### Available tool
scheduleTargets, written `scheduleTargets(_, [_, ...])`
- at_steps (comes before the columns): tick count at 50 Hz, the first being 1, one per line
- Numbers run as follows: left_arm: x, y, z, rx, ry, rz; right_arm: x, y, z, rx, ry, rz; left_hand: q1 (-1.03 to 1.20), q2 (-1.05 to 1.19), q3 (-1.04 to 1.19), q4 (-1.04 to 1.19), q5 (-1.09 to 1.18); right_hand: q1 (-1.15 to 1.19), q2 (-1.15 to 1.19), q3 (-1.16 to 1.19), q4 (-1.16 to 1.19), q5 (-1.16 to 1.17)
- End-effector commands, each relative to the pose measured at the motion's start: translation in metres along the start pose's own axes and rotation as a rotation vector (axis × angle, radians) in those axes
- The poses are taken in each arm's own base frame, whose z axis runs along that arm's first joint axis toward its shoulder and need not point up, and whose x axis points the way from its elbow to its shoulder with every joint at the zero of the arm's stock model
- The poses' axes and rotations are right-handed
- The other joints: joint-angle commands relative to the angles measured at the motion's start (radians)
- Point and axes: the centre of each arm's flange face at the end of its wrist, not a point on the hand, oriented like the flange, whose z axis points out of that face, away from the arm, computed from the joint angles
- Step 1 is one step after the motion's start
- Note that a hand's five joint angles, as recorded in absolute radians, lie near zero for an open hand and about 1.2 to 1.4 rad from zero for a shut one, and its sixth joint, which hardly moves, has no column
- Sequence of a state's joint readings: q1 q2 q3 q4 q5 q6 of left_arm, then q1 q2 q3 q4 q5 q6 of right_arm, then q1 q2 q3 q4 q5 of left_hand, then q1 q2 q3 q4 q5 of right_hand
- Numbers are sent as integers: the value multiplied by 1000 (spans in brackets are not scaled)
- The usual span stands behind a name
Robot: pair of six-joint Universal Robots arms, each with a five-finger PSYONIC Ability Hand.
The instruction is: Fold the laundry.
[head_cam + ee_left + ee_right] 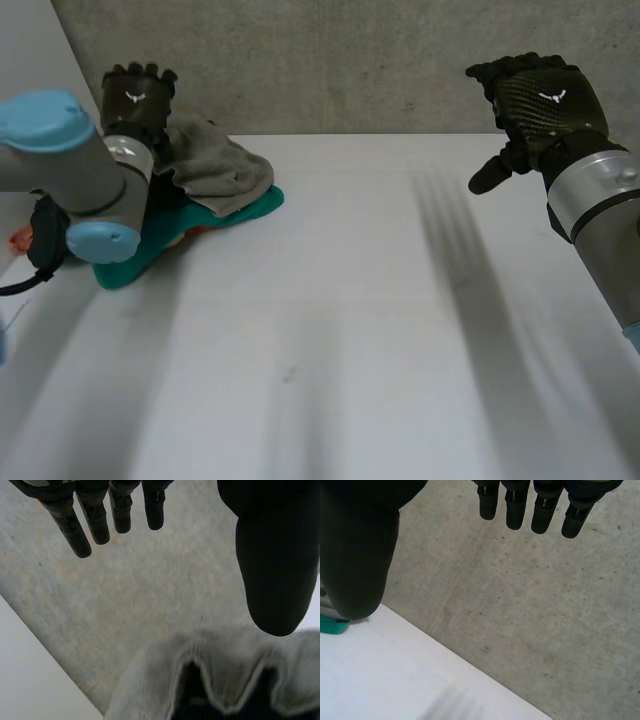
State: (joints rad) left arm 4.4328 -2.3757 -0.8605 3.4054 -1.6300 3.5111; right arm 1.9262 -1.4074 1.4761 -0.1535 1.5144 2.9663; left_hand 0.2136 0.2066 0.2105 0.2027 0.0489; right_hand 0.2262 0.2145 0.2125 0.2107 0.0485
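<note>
Over at ten o'clock on the table [350, 330] sits the laundry, all in one heap: a grey cloth [215, 165] crumpled on top of a teal cloth [250, 208], right by the wall [350, 60]. Left hand [138, 100] hangs over the far side of the heap, fingers straight and well apart from the thumb, nothing in it. Its wrist view has the grey cloth's bunched hem under the palm, thumb tip close to it, can't tell if it touches. Right hand [540, 100] is way off at two o'clock, up in the air, fingers loose, thumb out, also empty.

So imo no folding done yet, this is the grab-the-first-piece step. Next move probably needs the left hand to drop onto the grey cloth, pinch an edge and drag it to the bare middle, with the right hand coming in to help flatten it.
</note>
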Motion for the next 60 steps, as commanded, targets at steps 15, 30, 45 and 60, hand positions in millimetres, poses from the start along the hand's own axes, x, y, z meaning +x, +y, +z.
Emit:
scheduleTargets(15, [14,-3,24,99,44,3,10,3,3,-8,27,-85,1183,1190,1186,1194,1173,-52,-40,-38,-36,-48])
scheduleTargets(30, [17,-182,-92,273,259,-560,17,-10,0,28,46,-88,1183,1190,1186,1194,1173,-52,-40,-38,-36,-48])
scheduleTargets(45, [-8,-6,-14,-4,88,172,25,-16,-1,44,68,-92,38,45,41,49,28,-52,-40,-38,-36,-48])
scheduleTargets(60, [-10,71,46,83,145,178,22,-7,1,17,59,-92,606,613,609,617,596,-52,-40,-38,-36,-48])
